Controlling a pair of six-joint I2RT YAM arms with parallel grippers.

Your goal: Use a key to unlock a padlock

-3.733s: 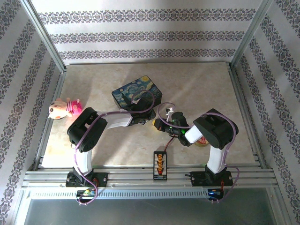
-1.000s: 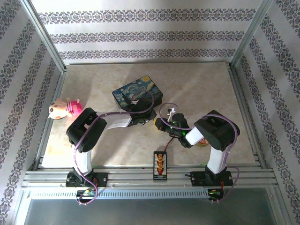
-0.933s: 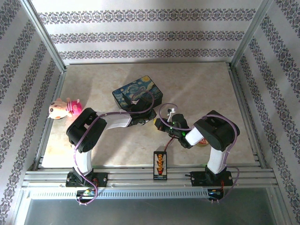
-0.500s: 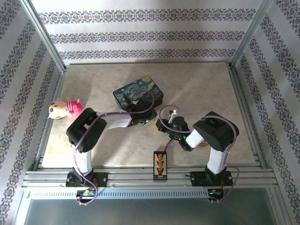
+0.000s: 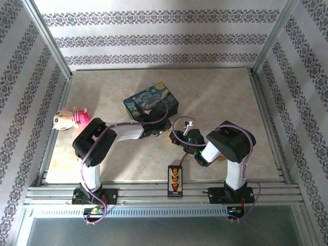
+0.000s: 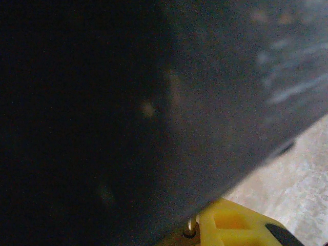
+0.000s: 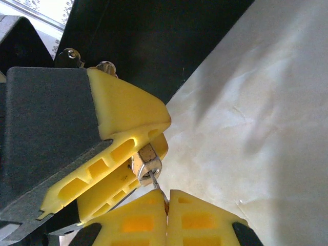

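In the right wrist view the tiny brass padlock (image 7: 145, 158) sits clamped between the yellow fingers (image 7: 128, 115) of my left gripper, keyhole end facing my right gripper (image 7: 166, 202). The right gripper is shut on the thin silvery key (image 7: 155, 180), whose tip reaches into the padlock's keyhole. From above, the left gripper (image 5: 165, 132) and right gripper (image 5: 177, 136) meet in front of the dark-blue painted box (image 5: 151, 100). In the left wrist view a silver shackle leg (image 6: 190, 224) shows beside one yellow finger (image 6: 230, 225), under the box's dark side (image 6: 154, 102).
A pink plush toy (image 5: 69, 119) lies at the table's left edge. A connector board with red-black wire (image 5: 175, 179) lies at the near edge between the arm bases. Pale tabletop (image 5: 220, 92) stretches behind and right of the box.
The right arm has shifted a little left, bringing its gripper closer against the left gripper. The left arm has held still.
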